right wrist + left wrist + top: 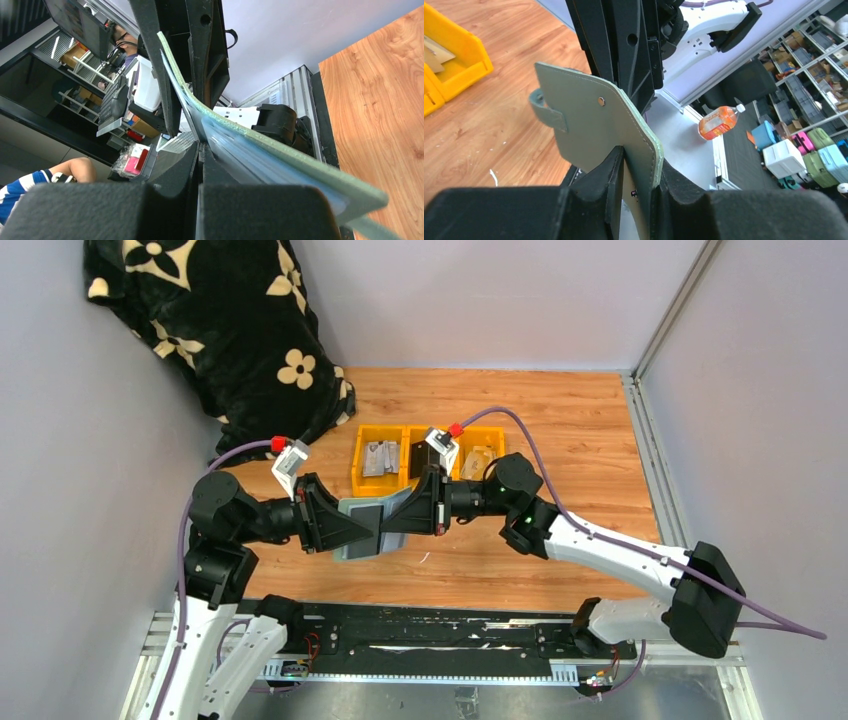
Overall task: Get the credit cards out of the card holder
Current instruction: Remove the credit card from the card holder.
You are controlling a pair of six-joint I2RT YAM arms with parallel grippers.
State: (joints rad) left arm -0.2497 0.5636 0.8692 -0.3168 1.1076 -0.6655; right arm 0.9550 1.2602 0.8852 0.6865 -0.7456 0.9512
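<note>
The left gripper (638, 172) sits narrow around one flap of the card holder (594, 120); whether it truly pinches cannot be told. The holder is held in the air between both arms, above the counter (560, 440), just on the near side of the yellow bins (378, 468). The right gripper (200, 152) is clamped tight on a thin inner sleeve. The left should probably brace its flap firmly while the right pulls slowly, straight along the pocket.

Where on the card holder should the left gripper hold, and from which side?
The flap's bare edge, from the left, jaws across its thin edge: the holder is held open in the air, the right gripper clamps a thin inner sleeve, and the tab sticks out at one side.
</note>
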